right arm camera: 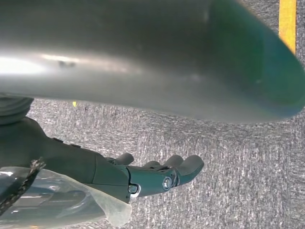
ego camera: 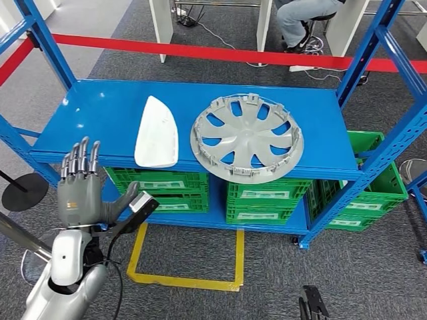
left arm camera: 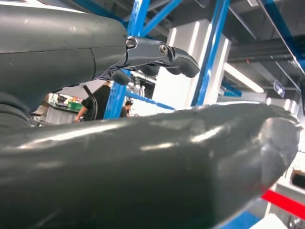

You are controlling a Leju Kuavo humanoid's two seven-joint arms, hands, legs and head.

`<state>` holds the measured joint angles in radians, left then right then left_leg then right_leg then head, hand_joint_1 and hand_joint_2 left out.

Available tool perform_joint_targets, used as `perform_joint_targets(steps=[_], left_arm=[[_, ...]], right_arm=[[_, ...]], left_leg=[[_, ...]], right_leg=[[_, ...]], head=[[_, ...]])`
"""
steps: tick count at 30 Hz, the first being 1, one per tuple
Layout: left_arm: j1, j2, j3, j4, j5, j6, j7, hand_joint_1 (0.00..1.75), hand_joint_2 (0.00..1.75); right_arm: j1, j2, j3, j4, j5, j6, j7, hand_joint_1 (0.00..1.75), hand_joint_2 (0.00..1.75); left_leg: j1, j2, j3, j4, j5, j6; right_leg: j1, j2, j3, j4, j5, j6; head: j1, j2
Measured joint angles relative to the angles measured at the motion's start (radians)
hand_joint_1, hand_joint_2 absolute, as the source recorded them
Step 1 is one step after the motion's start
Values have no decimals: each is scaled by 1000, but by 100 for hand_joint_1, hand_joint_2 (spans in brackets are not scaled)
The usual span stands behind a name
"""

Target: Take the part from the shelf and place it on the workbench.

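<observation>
Left hand (ego camera: pixel 79 193) raised, empty, fingers apart; right hand (right arm camera: pixel 144 174) hangs empty. White cover panel (ego camera: pixel 157 133) lies on the shelf (ego camera: pixel 91 113), at nine o'clock of the hubcap (ego camera: pixel 247 137): probably light, stiff, slick; grip its near edge

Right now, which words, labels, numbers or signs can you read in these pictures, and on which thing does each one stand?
No text can be read.
Green crates under the blue shelf: pale label strips on their fronts, too small and blurred to read.
Silver hubcap: no marking legible.
White part: plain, no print visible.
Left hand: no legible marking.
</observation>
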<state>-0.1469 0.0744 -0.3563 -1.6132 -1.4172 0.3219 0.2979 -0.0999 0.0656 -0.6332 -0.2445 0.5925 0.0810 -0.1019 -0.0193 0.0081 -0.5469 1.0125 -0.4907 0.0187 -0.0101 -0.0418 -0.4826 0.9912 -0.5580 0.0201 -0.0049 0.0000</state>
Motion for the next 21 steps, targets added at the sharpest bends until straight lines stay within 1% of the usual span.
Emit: perform_joint_targets(steps=[9, 12, 16, 18, 19, 20, 21], left_arm=[[9, 22, 14, -31, -8, 2, 8, 0, 0], [14, 27, 18, -31, -11, 3, 10, 0, 0], [20, 32, 25, -32, -14, 7, 10, 0, 0], [21, 33, 30, -38, -15, 9, 10, 0, 0], [21, 33, 32, -41, -15, 10, 10, 0, 0], [21, 33, 33, -43, -16, 11, 10, 0, 0], [22, 33, 33, -44, -16, 12, 10, 0, 0]], right_arm=[[0, 0, 0, 0, -1, -2, -4, 0, 0], [0, 0, 0, 0, -1, -2, -5, 0, 0], [0, 0, 0, 0, -1, -2, -6, 0, 0], [-2, 0, 0, 0, -1, -2, -8, 0, 0], [-2, 0, 0, 0, -2, -2, -8, 0, 0], [-3, 0, 0, 0, -2, -2, -9, 0, 0], [-2, 0, 0, 0, -2, -2, -9, 0, 0]], left_leg=[[0, 0, 0, 0, 0, 0], [-2, 0, -1, 4, -2, 2], [-5, -1, -4, 5, -3, 8], [1, -2, 2, -10, 3, 17], [5, -2, 7, -19, 7, 21], [9, -3, 12, -27, 10, 25], [10, -3, 13, -29, 10, 28]], right_leg=[[0, 0, 0, 0, 0, 0], [-2, -1, 0, -1, 2, 3], [-4, -2, 0, -4, 4, 8], [-3, 2, -3, -1, -3, 12], [-2, 11, -15, 20, -16, 14], [-1, 21, -39, 64, -37, 15], [-2, 31, -74, 128, -62, 16]], head=[[0, 0], [0, 0], [0, 0], [0, 0], [2, 0], [4, 0], [5, 0]])
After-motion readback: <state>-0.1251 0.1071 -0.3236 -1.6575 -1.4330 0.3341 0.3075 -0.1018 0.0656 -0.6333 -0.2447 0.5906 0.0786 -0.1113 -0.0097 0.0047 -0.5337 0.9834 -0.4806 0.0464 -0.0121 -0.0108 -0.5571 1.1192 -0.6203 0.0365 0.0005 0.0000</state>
